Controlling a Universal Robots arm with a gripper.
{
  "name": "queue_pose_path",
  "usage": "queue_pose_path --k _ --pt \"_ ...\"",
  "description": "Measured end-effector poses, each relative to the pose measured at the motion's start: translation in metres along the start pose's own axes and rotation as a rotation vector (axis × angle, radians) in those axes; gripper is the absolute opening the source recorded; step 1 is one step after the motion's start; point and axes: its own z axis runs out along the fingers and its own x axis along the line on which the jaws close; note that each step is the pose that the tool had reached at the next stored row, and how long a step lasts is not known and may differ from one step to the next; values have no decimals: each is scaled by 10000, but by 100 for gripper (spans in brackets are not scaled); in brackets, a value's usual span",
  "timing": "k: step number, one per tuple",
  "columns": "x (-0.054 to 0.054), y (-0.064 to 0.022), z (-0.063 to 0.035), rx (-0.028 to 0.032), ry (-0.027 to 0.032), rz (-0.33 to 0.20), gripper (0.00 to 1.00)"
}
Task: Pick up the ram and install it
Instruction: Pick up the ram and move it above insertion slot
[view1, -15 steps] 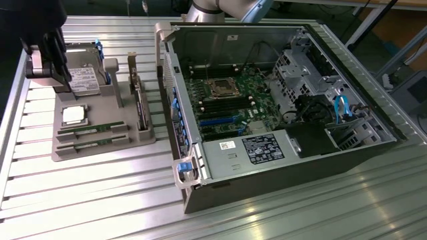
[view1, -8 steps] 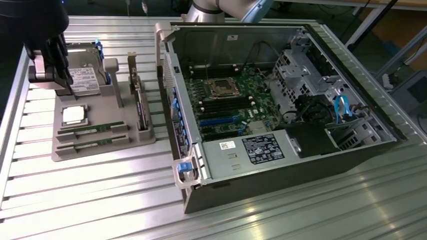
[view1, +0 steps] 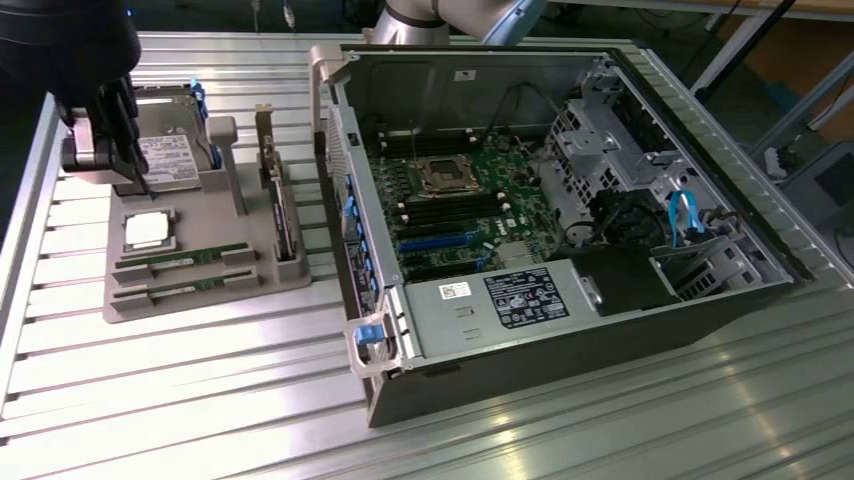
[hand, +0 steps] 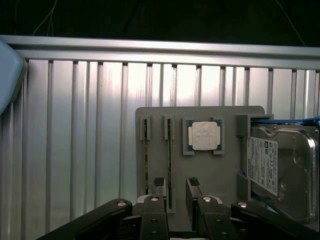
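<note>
The tray (hand: 215, 170) is showing flat grey-beige. In its slots, the first ram (view1: 180, 261) and second ram (view1: 178, 290) are showing green with dark chips. On the tray, the CPU (view1: 148, 230) is gleaming silver inside a green border, and the drive (view1: 167, 157) is showing silver with a white printed label and blue at its edge. Under the tray, the table (view1: 200, 400) is running in pale silver ribs. Beside the tray, the case (view1: 641, 340) is showing black, its board (view1: 467, 200) green with blue slots (view1: 434, 243). Over the tray, the gripper (hand: 175, 187) is showing black with silver bolts.
</note>
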Motion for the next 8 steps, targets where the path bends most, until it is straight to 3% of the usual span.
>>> queue_pose_path --k 8 --pt "1 -2 39 0 0 0 30"
